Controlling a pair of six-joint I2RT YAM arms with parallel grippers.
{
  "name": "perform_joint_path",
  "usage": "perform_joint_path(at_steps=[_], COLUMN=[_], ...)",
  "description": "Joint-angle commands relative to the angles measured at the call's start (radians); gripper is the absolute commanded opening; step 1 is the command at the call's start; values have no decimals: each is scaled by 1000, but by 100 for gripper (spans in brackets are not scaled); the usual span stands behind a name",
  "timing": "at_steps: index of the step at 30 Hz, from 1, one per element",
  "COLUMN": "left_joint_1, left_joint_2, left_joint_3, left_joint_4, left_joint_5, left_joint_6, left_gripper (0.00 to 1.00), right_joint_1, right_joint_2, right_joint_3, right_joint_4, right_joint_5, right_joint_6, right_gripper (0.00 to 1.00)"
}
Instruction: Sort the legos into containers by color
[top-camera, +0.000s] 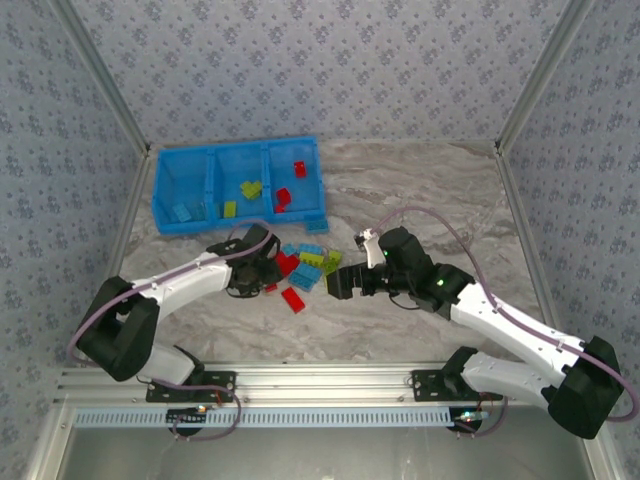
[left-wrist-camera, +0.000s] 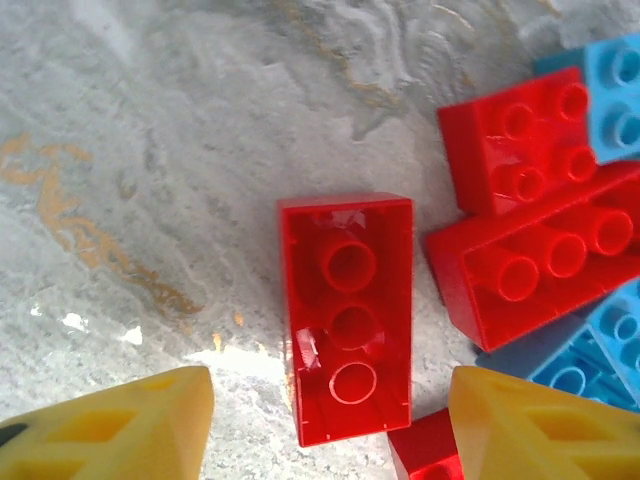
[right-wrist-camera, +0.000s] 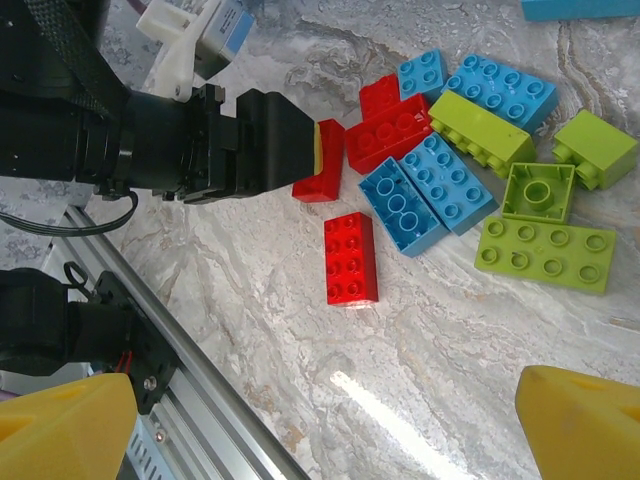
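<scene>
— How did the left gripper stand?

— Its yellow fingers were apart, one on each side of a red brick that lay hollow side up on the desk. A gap showed on both sides, so neither finger touched it.

— And the right gripper?

— It was spread wide with nothing between its fingers, above bare desk. It was near a lone red brick that lay studs up.

— Where were the other legos?

— A loose pile of red, light blue and lime green pieces lay on the desk between the two grippers.

— And the containers?

— The blue tray sat at the far left of the desk, just beyond the pile. Its left compartment held light blue pieces, the middle one lime green and the right one red.
</scene>
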Motion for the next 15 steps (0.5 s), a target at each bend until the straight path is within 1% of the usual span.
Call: perform_joint_path(at_steps=[1, 4, 6, 8, 11, 15], left_joint_1=[-8, -8, -8, -8, -8, -8], left_joint_2=[29, 79, 101, 113, 122, 96], left_joint_3=[51, 64, 63, 55, 41, 29], left_joint_4=[-7, -11, -14, -16, -17, -15], left_joint_5=[-2, -3, -10, -12, -14, -18], left_joint_6=[21, 28, 35, 41, 42, 57], left_gripper=[68, 68, 58, 51, 41, 29], right_joint_1=[5, 6, 6, 5, 6, 7], right_joint_2=[-3, -11, -18, -25, -28, -19], right_joint_3=[25, 26, 25, 26, 23, 32], right_joint_4=[-6, -14, -26, -31, -31, -24], right_joint_5=[2, 9, 16, 18, 16, 10], right_joint_6=[-13, -14, -13, -13, -12, -14], right_gripper=[100, 100, 100, 100, 100, 100])
